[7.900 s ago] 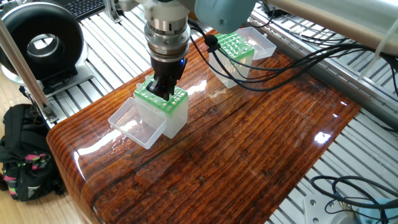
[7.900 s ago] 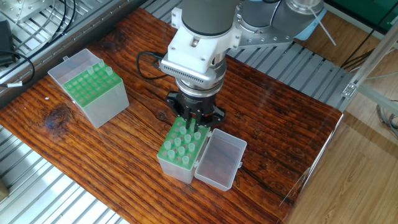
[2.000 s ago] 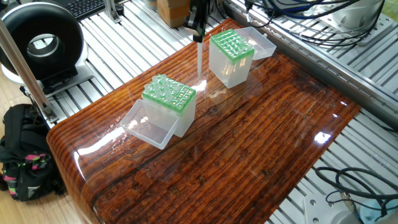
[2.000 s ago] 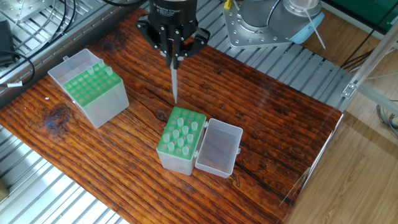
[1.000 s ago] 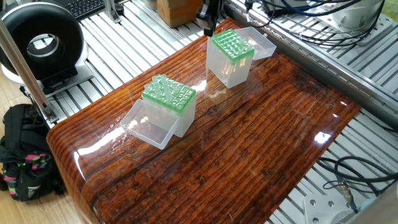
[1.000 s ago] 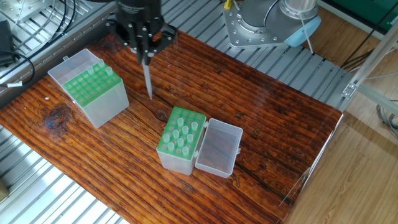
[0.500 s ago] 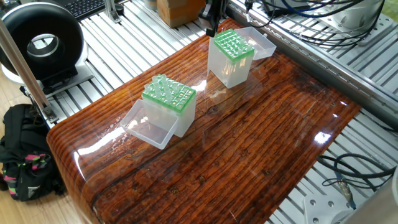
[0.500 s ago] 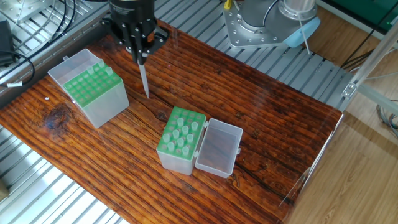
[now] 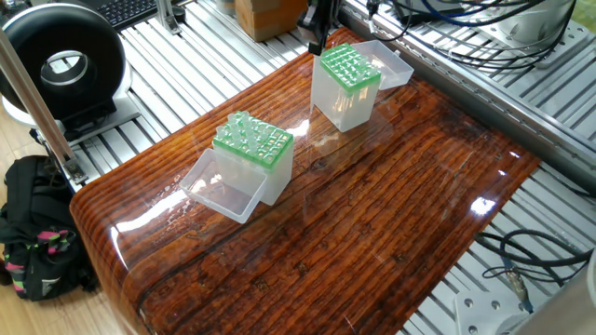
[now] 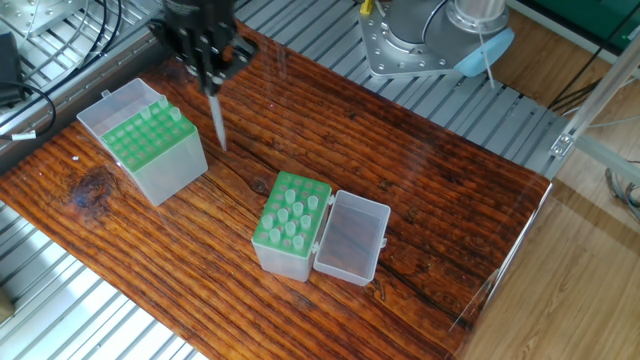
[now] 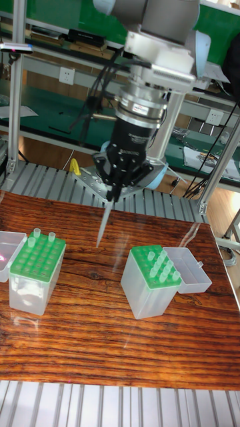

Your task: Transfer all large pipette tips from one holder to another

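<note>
My gripper (image 10: 212,85) (image 11: 112,197) is shut on one large pipette tip (image 10: 217,128) (image 11: 103,225), which hangs point down above the wooden table. It hovers just right of the holder (image 10: 150,150) (image 11: 35,272), whose green rack carries a few tips along one edge. The other holder (image 10: 290,225) (image 11: 152,283) stands further right with several tips (image 10: 296,215) and its clear lid (image 10: 352,240) open. In one fixed view only the dark fingers (image 9: 317,28) show, behind the far holder (image 9: 345,79); the near holder (image 9: 251,149) is apart from them.
A black round device (image 9: 60,60) and a black bag (image 9: 33,228) lie left of the table. Cables (image 9: 521,270) trail at the right. The robot base (image 10: 430,35) stands behind the table, amid aluminium rails (image 10: 90,320).
The gripper took a tip from the open-lid holder, lifted, and carried it across. In the last half second it has moved a little closer to the other holder.
</note>
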`<state>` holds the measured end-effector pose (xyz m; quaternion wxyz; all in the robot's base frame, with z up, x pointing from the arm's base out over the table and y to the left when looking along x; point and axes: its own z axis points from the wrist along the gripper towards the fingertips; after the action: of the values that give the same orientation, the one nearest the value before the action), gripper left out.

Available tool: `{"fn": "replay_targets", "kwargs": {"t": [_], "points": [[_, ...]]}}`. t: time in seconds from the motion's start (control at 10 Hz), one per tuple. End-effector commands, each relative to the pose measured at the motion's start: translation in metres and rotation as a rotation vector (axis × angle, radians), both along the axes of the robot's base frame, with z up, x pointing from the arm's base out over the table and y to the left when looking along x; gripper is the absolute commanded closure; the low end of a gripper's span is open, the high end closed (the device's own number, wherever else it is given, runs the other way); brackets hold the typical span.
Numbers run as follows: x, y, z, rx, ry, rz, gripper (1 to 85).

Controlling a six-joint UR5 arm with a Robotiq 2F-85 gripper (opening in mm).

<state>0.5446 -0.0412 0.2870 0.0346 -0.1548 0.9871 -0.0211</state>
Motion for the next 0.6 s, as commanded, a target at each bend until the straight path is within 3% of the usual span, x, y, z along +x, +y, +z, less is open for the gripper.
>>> {"fn": "replay_targets", "kwargs": {"t": [0.0,0.2,0.5], "points": [[0.012,-0.039,0.021,0.024,-0.002,0.069,79.7],[0.014,-0.058,0.026,0.022,-0.031,0.083,79.7],[0.026,-0.077,0.019,0.03,-0.08,0.094,79.7]]}}
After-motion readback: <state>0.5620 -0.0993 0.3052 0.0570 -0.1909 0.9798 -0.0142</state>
